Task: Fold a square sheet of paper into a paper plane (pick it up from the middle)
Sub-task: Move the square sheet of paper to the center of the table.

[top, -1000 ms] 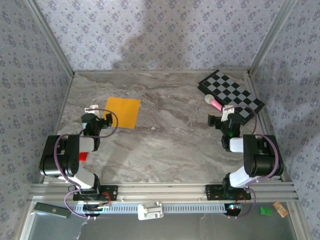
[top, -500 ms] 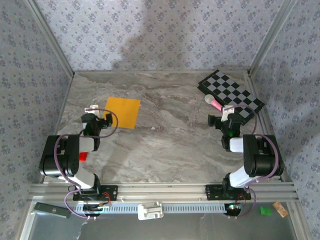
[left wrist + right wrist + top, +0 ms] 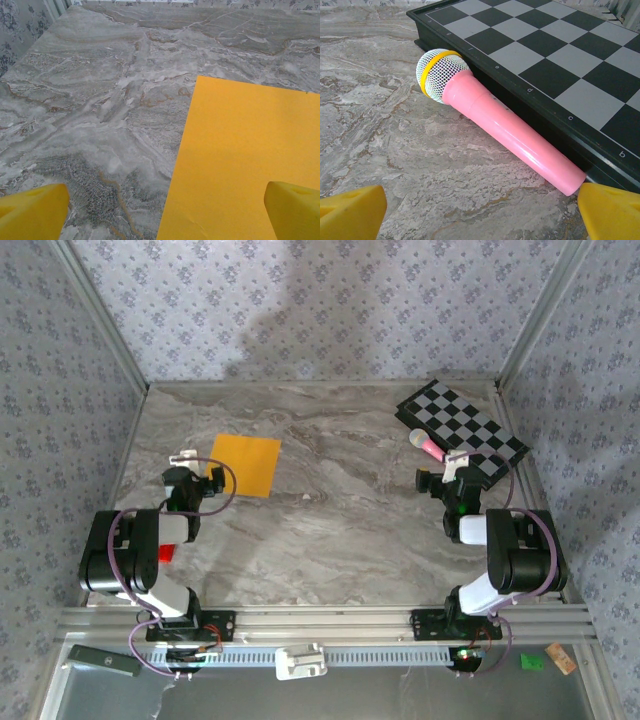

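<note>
The square sheet of paper (image 3: 250, 150) lies just before the left fingers (image 3: 295, 210).

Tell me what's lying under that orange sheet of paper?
The orange sheet of paper lies flat on the grey marble table, with no bump showing. The patch beneath it is covered from sight.

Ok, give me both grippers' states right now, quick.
Left gripper: open, holding nothing, at the edge of the square sheet of paper.
Right gripper: open, holding nothing, facing the pink microphone.
</note>
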Motion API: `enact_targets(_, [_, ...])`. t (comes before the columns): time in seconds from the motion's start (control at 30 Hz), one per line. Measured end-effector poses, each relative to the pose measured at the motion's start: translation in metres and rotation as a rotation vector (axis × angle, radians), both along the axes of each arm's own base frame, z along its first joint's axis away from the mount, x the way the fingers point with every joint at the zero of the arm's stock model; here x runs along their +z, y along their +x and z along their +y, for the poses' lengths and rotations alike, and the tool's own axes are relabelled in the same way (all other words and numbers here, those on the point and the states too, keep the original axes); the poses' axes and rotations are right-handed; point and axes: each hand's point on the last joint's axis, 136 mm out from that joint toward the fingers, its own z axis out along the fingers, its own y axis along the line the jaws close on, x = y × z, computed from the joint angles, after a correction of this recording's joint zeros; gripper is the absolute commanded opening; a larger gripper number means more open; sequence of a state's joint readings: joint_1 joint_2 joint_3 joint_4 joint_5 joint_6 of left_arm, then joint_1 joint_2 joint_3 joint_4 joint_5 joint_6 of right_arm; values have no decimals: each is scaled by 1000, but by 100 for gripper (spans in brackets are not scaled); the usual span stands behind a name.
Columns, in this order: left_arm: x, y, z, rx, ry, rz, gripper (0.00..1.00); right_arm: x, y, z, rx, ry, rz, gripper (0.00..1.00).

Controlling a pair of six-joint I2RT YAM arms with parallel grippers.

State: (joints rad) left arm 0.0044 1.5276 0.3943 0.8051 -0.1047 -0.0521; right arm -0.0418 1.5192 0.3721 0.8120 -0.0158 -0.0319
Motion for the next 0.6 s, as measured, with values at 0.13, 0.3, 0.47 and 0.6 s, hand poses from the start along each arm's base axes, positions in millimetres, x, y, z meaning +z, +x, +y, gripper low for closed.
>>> enact_targets(0.13, [0, 0, 0, 0, 0, 0, 100, 0, 0, 0, 0, 0, 0, 100])
enact_targets(0.3, [-1, 0, 1, 6, 3, 8, 100, 0, -1, 0, -1, 0, 8, 100])
enact_targets(0.47, [18, 9, 5, 34, 19, 50, 100, 29, 3, -3, -30, -19, 2, 100])
enact_targets(0.6, [63, 20, 6, 60, -1, 0, 100, 78, 12, 4, -44, -12, -67, 100])
